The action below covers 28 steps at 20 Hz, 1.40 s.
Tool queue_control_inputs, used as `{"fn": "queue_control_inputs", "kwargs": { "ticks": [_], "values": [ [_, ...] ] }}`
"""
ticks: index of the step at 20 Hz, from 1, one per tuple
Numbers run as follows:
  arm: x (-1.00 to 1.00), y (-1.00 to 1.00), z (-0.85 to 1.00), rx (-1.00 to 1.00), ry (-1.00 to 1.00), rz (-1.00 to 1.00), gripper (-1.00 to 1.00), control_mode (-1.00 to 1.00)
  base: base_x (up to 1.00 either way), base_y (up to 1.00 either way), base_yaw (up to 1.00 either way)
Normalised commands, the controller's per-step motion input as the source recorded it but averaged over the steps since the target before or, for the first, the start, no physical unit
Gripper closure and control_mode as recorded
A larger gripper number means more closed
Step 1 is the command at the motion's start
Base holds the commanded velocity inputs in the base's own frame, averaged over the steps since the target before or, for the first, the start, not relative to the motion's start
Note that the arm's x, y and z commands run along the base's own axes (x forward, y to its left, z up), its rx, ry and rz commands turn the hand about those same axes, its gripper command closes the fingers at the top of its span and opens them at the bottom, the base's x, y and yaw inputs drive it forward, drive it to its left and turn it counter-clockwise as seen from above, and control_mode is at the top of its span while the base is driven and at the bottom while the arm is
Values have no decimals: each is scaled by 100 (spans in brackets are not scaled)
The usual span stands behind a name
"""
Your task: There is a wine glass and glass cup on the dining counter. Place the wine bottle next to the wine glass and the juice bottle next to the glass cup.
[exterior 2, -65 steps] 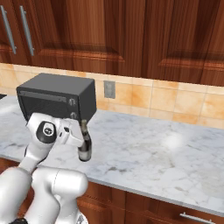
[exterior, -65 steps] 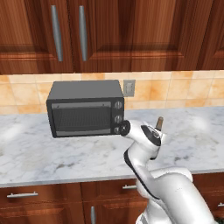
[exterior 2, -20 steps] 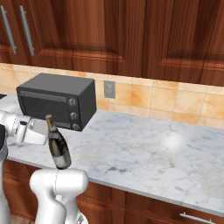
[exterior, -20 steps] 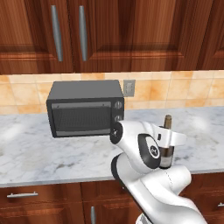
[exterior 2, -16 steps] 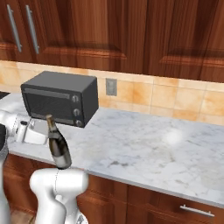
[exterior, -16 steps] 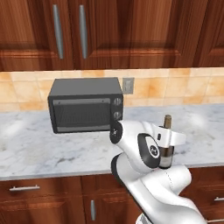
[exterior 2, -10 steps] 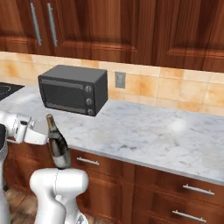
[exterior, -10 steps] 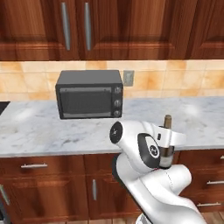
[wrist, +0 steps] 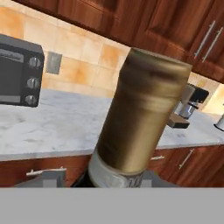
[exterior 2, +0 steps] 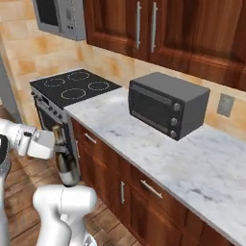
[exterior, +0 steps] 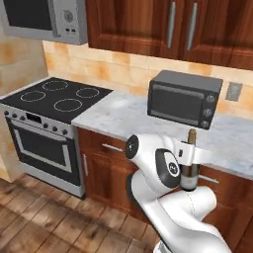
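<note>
**Wine bottle carried upright, off the counter**

The claw (exterior: 193, 157) pinches the wine bottle (exterior: 189, 168) just below its tan-topped neck; the bottle stands upright in the air, in front of the marble counter (exterior: 118, 116) edge and at about the height of the drawer fronts. Taking the toaster oven (exterior: 184, 98) as landmark: the bottle hangs below and in front of it in the left base view, well apart from it. In the right base view the bottle (exterior 2: 64, 161) and claw (exterior 2: 56, 144) sit well to the left of the oven (exterior 2: 167, 104), out past the counter (exterior 2: 158, 144) edge, in front of the stove (exterior 2: 72, 89). Hand view: the tan bottle top (wrist: 142, 113) rises close up (the grey fingers show at the bottom, either side of it), the oven (wrist: 19, 72) at the far left, and a coffee machine (wrist: 188, 107) on the counter to the right of the bottle.
</note>
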Motion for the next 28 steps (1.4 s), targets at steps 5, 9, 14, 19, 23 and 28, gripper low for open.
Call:
{"fn": "queue_control_inputs", "kwargs": {
  "ticks": [5, 9, 14, 19, 23, 28],
  "values": [
    [0, 0, 0, 0, 0, 0, 100, 100, -5, 0, 100],
    [0, 0, 0, 0, 0, 0, 100, 100, -4, 0, 100],
    [0, 0, 0, 0, 0, 0, 100, 100, -4, 0, 100],
    [0, 0, 0, 0, 0, 0, 100, 100, -2, 0, 100],
    [0, 0, 0, 0, 0, 0, 100, 100, 0, 0, 91],
    [0, 0, 0, 0, 0, 0, 100, 100, 0, 0, 97]
  ]
}}
